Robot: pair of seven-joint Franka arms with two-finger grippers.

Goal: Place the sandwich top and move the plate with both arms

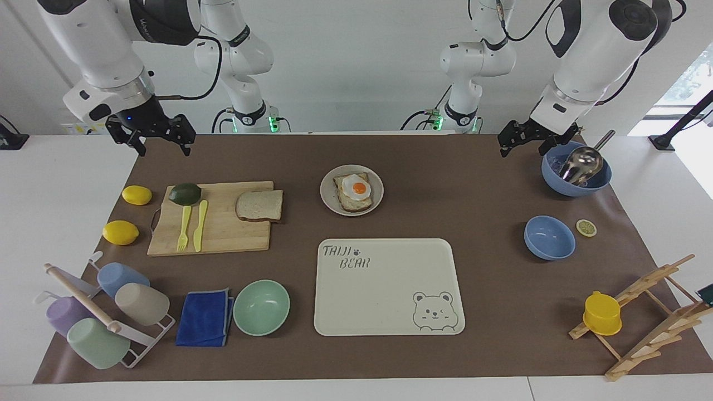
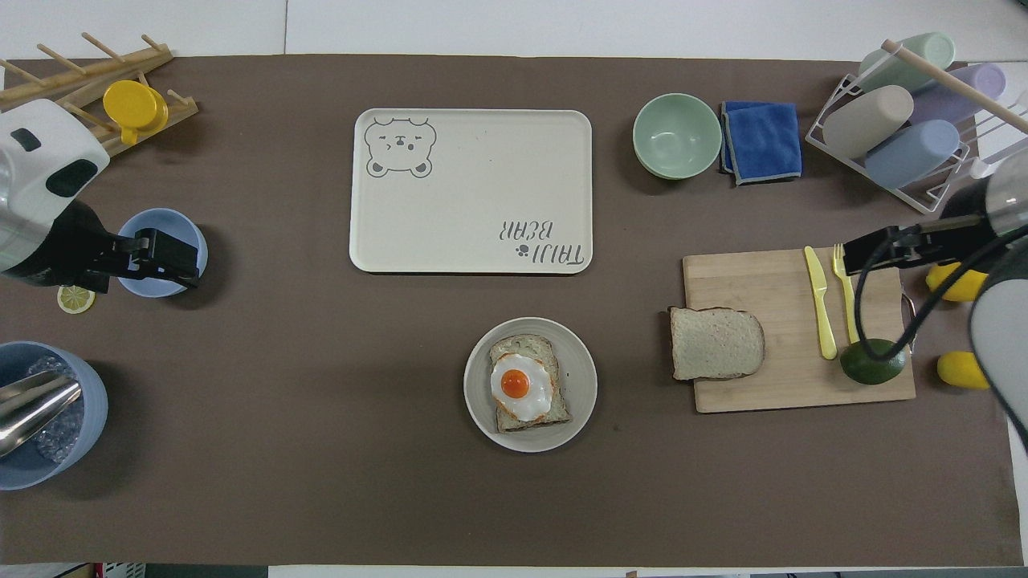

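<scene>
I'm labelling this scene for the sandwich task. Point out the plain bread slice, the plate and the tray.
sandwich top [image 1: 259, 205]: facing view, middle of the crumb.
plate [image 1: 328, 199]: facing view, bare rim beside the egg toast.
tray [image 2: 474, 185]: overhead view, bare centre.

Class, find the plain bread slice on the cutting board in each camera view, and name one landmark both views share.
Facing view: the plain bread slice lies left of centre, on the cutting board.
Overhead view: it lies right of centre.
Shared landmark: the plate beside it.
</scene>
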